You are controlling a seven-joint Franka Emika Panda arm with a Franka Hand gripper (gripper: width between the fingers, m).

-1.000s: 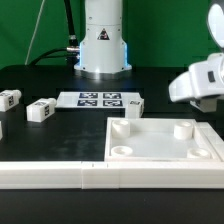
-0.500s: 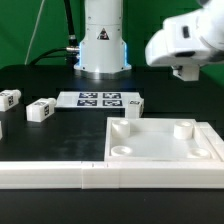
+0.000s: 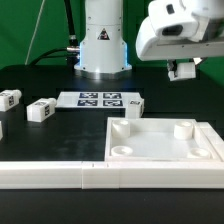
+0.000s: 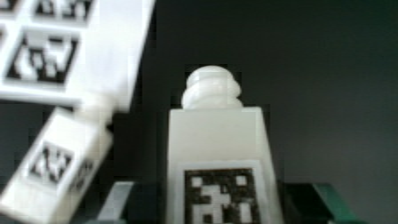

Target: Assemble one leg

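Note:
My gripper (image 3: 181,70) hangs high over the table on the exterior view's right, above the back of the big white panel (image 3: 165,142). It is shut on a leg (image 3: 183,67), a small white block that shows just under the hand. In the wrist view the gripper (image 4: 228,203) holds this leg (image 4: 221,135) between its dark fingers (image 4: 130,200). The marker tag faces the camera and the round peg end points away. Three more legs lie on the exterior view's left (image 3: 41,110), (image 3: 10,98), (image 3: 1,128).
The marker board (image 3: 98,100) lies before the robot base, with another leg (image 3: 133,105) at its right end. That leg (image 4: 63,165) and the board (image 4: 71,45) show in the wrist view. A long white rail (image 3: 100,176) runs along the front.
The gripper has moved up and toward the exterior view's left, from beside the panel's right side to above its back edge, with the leg in it.

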